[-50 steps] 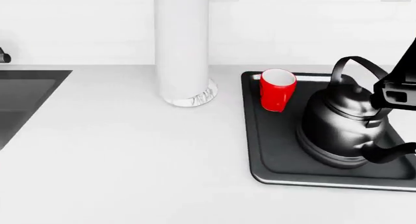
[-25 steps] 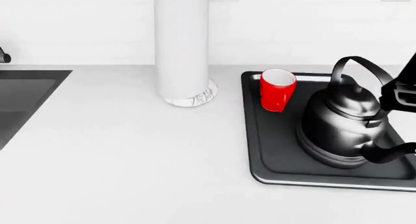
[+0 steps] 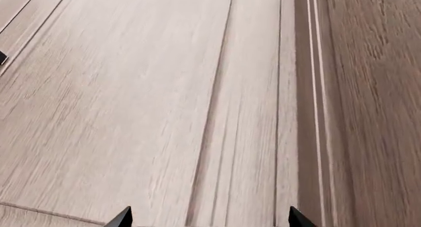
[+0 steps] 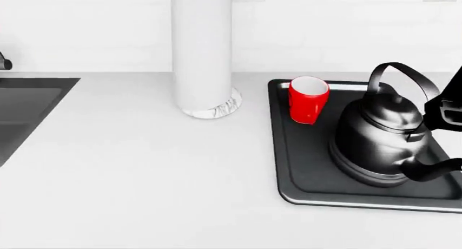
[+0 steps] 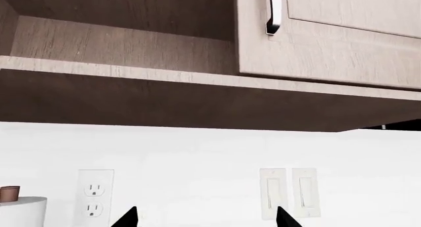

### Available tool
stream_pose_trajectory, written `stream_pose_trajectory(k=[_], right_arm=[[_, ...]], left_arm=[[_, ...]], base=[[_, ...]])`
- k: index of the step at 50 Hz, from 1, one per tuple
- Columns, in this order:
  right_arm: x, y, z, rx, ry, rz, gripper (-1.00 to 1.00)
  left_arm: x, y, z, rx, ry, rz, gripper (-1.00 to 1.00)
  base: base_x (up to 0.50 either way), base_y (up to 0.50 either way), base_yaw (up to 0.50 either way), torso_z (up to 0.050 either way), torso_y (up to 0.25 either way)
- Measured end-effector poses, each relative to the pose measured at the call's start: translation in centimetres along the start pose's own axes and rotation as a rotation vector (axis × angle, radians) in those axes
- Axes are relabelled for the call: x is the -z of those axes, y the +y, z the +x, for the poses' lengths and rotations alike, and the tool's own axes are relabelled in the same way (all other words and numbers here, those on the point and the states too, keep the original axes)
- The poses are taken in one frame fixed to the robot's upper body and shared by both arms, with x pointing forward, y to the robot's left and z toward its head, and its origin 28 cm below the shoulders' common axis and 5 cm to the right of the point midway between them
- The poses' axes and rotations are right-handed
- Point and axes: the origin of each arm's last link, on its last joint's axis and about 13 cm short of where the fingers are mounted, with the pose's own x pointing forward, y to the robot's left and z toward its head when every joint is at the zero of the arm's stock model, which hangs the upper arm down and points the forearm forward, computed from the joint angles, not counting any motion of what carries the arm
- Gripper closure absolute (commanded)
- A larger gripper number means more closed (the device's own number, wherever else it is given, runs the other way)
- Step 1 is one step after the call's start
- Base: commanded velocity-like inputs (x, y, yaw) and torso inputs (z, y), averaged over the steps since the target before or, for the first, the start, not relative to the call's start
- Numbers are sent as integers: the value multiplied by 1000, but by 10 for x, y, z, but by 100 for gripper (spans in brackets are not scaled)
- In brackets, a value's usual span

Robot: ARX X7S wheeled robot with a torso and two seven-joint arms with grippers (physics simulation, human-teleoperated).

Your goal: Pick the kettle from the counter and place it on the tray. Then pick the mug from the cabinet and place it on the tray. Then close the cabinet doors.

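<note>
Two of the three steps read as complete. The kettle (image 4: 379, 138) stands upright on the tray (image 4: 303, 173), which sits by the bench's right edge, and the mug (image 4: 308, 99) stands upright at the tray's far left corner, near the kettle but apart from it. Both rest inside the rim, and the bench (image 4: 144, 178) around them carries only a tall white cylinder (image 4: 203, 48) near its back edge.

What remains, by my judgement, is closing the cabinet doors. Your right tool (image 5: 205, 218) shows two dark tips well apart with nothing between them, so it is spread and empty. It looks up at the cabinet's open compartment (image 5: 118, 39) and at a door (image 5: 329, 39) with a bright handle (image 5: 273, 12) beside that opening; whether that door is fully shut cannot be told from here. Your left tool (image 3: 205, 219) is likewise spread and empty, its tips facing a pale wood-grain panel (image 3: 145, 98) at close range, most likely a door face, though contact cannot be confirmed.

Next move calls for pressing against the door's flat face, away from the hinge, and swinging it until it seats flush. Keep your right arm (image 4: 447, 105), visible at the tray's right side, clear of the kettle's handle as you reach.
</note>
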Motion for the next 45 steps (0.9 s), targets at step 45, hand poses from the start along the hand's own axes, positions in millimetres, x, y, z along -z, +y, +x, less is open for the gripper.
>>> stream_pose_trajectory(k=[45], right_arm=[[2, -14, -14, 8, 10, 6, -100]], left_arm=[[6, -89, 18, 46, 124, 32, -100]], base=[[0, 0, 0, 1, 0]])
